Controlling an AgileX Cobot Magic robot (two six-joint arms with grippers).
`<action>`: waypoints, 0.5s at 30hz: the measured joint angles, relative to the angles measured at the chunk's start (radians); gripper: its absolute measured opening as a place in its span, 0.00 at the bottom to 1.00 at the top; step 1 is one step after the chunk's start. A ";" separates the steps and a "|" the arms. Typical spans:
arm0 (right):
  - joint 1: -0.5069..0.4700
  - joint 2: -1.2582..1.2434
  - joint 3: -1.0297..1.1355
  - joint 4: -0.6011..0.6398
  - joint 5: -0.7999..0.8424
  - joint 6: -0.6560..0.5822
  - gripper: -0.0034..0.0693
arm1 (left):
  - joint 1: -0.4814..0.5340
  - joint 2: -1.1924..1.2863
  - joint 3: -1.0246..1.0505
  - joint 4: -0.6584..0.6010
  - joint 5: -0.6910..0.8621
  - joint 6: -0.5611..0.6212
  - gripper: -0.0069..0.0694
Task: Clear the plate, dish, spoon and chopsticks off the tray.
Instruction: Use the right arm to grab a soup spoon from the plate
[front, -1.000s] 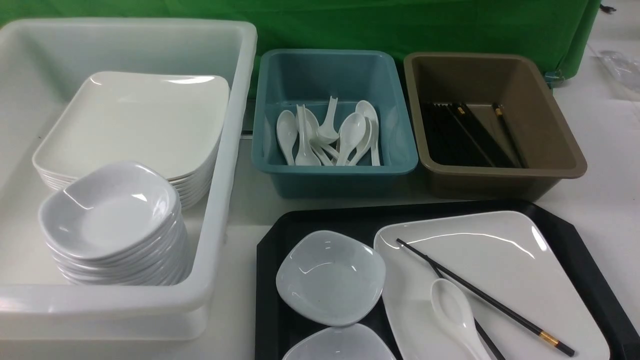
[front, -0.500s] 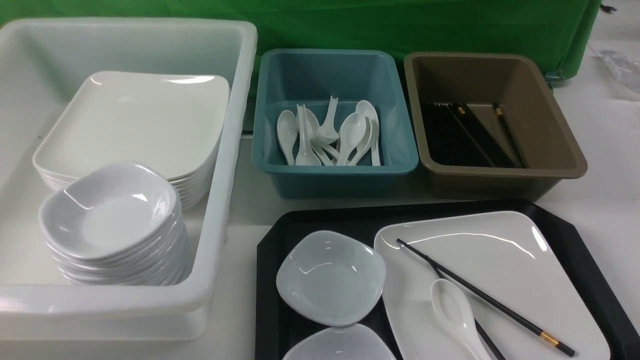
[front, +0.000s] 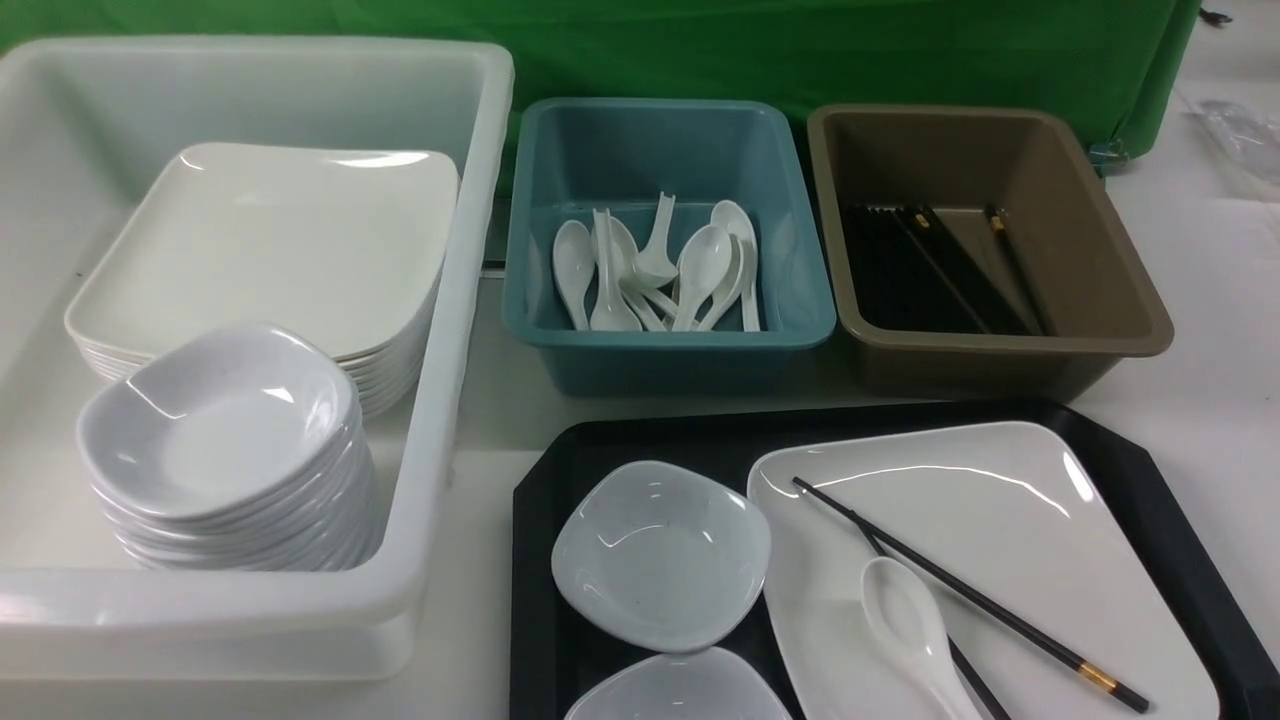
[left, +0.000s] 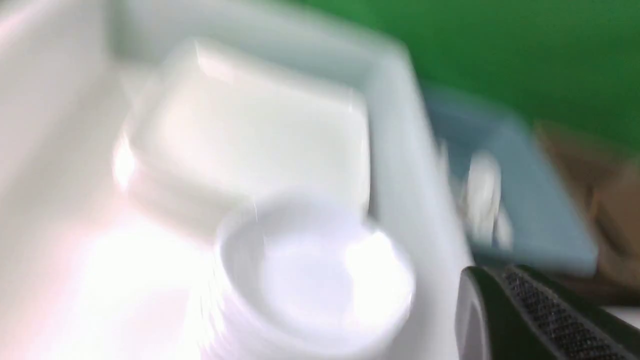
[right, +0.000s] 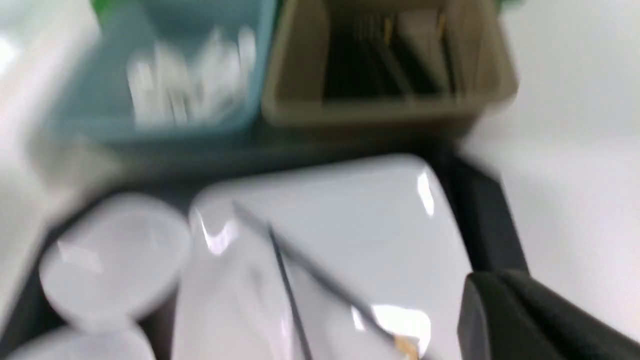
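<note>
We are keeping both grippers, left (left: 540, 315) and right (right: 530, 315), pressed together, gripping nothing we can see. On the tray (front: 700, 440), the plate (front: 1000, 520) is carrying the spoon (front: 905, 610) and chopsticks (front: 960, 587), with the dish (front: 660, 555) just beside it. If we lift the plate first, we are risking the chopsticks rolling off its glossy surface. Since a second ago, nothing on the tray is shifting.

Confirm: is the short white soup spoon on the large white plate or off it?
On it: the short white soup spoon lies bowl-up on the large white squarish plate, over one thin black chopstick.
</note>
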 joint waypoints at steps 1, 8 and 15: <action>0.037 0.085 -0.045 -0.001 0.085 -0.018 0.08 | 0.000 0.065 -0.018 -0.041 0.053 0.048 0.11; 0.270 0.453 -0.115 0.000 0.218 -0.097 0.13 | 0.000 0.246 -0.027 -0.123 0.230 0.229 0.10; 0.342 0.729 -0.119 0.009 0.163 -0.115 0.33 | 0.000 0.243 -0.027 -0.133 0.262 0.236 0.09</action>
